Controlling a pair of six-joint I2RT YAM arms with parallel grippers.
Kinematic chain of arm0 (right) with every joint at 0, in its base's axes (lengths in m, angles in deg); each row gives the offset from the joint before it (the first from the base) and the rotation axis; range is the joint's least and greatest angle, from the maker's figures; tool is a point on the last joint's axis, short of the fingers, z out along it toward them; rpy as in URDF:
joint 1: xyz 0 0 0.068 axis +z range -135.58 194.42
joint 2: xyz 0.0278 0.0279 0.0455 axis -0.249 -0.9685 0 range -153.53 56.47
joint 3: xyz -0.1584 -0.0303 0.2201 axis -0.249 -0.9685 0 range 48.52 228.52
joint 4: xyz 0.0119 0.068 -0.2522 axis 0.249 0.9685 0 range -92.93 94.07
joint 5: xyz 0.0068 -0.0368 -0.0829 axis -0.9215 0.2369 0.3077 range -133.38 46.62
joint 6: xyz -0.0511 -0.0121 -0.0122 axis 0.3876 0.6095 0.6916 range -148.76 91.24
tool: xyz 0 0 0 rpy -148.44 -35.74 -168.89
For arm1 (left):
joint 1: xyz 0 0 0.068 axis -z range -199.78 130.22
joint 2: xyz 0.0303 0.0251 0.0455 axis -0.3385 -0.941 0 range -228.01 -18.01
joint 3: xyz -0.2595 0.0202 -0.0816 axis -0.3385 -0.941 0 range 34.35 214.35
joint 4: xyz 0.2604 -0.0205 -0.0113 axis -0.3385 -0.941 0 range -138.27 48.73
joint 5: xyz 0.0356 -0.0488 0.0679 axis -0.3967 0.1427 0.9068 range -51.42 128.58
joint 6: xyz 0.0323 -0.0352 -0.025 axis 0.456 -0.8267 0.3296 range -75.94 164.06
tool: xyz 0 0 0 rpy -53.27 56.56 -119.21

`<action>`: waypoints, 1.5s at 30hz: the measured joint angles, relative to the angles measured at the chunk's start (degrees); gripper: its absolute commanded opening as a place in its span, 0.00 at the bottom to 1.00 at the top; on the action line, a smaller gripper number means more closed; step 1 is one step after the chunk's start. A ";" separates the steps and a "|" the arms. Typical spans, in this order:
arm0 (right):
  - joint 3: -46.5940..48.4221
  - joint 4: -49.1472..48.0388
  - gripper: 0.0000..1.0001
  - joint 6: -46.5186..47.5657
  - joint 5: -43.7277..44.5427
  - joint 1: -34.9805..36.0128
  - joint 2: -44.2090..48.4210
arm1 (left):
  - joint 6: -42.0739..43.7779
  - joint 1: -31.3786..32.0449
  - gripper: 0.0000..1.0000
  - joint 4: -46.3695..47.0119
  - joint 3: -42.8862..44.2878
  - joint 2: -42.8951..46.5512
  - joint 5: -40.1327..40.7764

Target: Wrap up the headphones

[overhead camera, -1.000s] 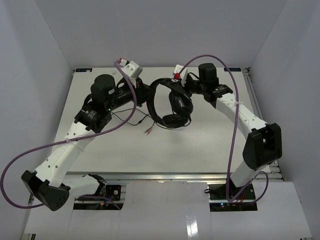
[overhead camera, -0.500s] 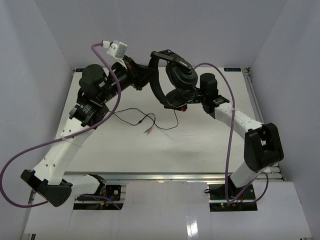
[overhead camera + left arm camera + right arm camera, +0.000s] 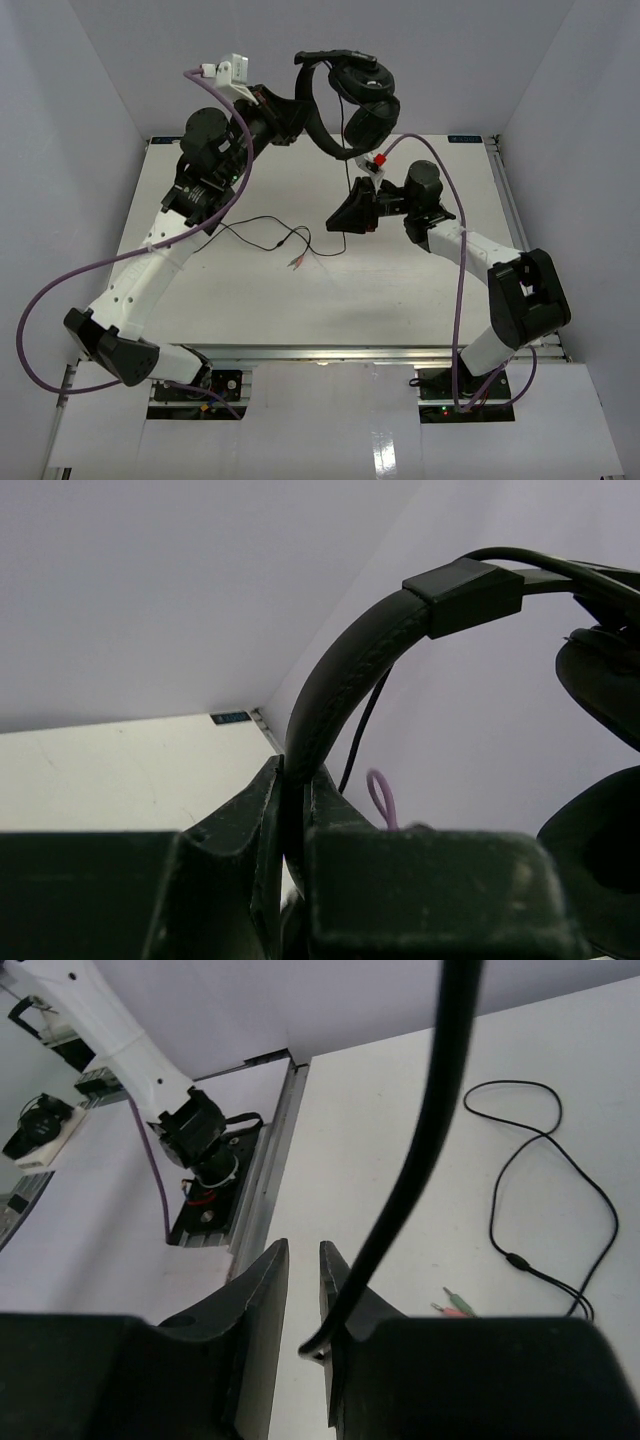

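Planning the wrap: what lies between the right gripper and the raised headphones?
Just the thin cable, running from the headphones down to the right gripper; top view.

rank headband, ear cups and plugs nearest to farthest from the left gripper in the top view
1. headband, clamped in the left gripper
2. ear cups, raised, to its right
3. plugs, down on the table

Robot lab test cell: white table [image 3: 400, 300] boxed by plain pale walls [image 3: 70, 130], aluminium rail [image 3: 330, 352] along its near edge.
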 measured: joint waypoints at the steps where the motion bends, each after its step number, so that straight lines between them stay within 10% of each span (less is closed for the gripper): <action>1: -0.64 -1.63 0.25 -1.34 -0.38 0.80 0.42 | 0.03 -0.02 0.00 -0.31 1.73 -1.28 1.66; 13: -5.56 -6.34 0.17 -3.06 -0.79 5.52 9.48 | 9.15 -2.24 0.00 -5.18 11.09 -6.49 21.17; 45: -7.84 -1.56 0.08 3.54 0.62 0.77 14.42 | 12.19 -10.92 0.00 -17.42 8.60 3.54 19.95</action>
